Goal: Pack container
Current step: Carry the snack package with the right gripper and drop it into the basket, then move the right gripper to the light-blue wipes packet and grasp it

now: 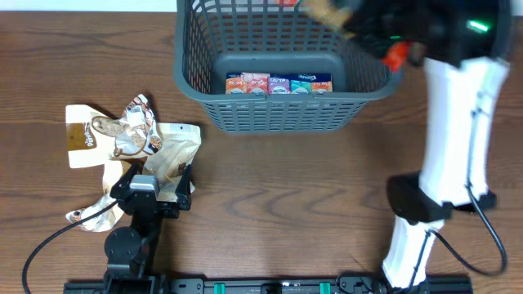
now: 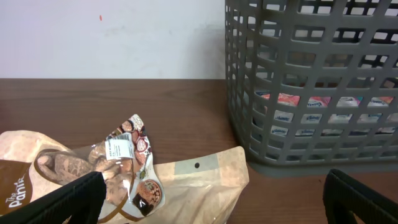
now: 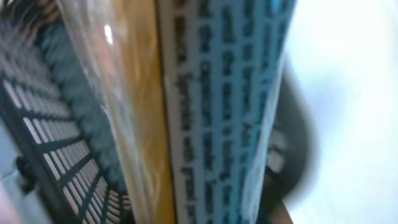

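The dark grey lattice container point(image 1: 189, 82) stands at the back centre, with a row of small snack packets point(image 1: 278, 83) on its bottom; it also shows in the left wrist view point(image 2: 261, 155). My left gripper point(image 2: 211, 202) is open and empty, low over a beige paper snack bag point(image 2: 205, 180) on the table. A shiny cookie packet point(image 1: 135, 122) and a beige bag point(image 1: 86, 135) lie beside it. My right gripper point(image 1: 347, 18) is over the container's back right and holds a blue and yellow snack packet point(image 3: 211, 112), blurred, filling its wrist view.
The right arm's white body point(image 1: 453, 139) stands at the right side of the table. A black cable point(image 1: 49, 245) runs along the front left. A white wall point(image 2: 112, 37) rises behind the table.
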`<action>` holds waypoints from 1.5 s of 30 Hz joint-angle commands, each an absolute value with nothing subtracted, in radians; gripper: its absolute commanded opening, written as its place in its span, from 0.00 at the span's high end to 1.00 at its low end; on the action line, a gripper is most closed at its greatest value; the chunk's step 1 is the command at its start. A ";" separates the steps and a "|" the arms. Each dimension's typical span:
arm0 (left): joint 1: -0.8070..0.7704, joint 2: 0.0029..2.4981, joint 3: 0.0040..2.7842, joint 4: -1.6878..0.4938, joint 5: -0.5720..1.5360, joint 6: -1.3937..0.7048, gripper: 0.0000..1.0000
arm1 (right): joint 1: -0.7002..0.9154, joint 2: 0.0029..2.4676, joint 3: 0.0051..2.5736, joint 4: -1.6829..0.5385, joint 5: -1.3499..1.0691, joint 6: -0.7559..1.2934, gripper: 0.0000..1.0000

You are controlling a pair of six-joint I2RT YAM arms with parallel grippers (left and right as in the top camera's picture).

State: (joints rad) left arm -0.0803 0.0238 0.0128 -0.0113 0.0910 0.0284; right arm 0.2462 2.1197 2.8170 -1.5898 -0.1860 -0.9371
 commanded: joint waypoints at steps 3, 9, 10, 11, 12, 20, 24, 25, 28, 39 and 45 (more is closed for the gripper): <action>-0.077 0.025 0.004 -0.041 0.125 0.020 0.01 | 0.303 2.161 2.745 -1.563 -0.195 -1.143 0.99; -0.077 0.025 0.004 -0.041 0.125 0.020 0.01 | 0.309 2.255 2.648 -1.560 -0.194 -1.140 0.99; -0.077 0.025 0.004 -0.041 0.124 0.020 0.01 | 0.309 2.275 2.632 -1.561 -0.189 -1.137 0.99; -0.077 0.025 0.004 -0.041 0.124 0.020 0.01 | 0.309 2.292 2.617 -1.562 -0.183 -1.131 0.99; -0.077 0.025 0.004 -0.041 0.124 0.020 0.02 | 0.309 2.313 2.600 -1.564 -0.179 -1.122 0.99; -0.077 0.025 0.004 -0.041 0.124 0.020 0.01 | 0.308 2.439 2.570 -1.570 -0.149 -1.063 0.68; -0.077 0.025 0.004 -0.041 0.124 0.020 0.01 | 0.308 2.446 2.570 -1.566 -0.146 -1.048 0.01; -0.077 0.025 0.004 -0.041 0.124 0.020 0.01 | 0.308 2.442 2.572 -1.566 -0.138 -1.048 0.01; -0.077 0.025 0.004 -0.041 0.125 0.020 0.02 | 0.308 2.401 2.572 -1.573 -0.131 -1.042 0.01; -0.077 0.025 0.004 -0.052 0.124 0.020 0.01 | 0.146 2.003 2.572 -1.421 -0.113 -0.837 0.01; -0.077 0.025 0.004 -0.052 0.124 0.020 0.01 | -0.123 1.892 2.572 -1.442 -0.117 -0.439 0.01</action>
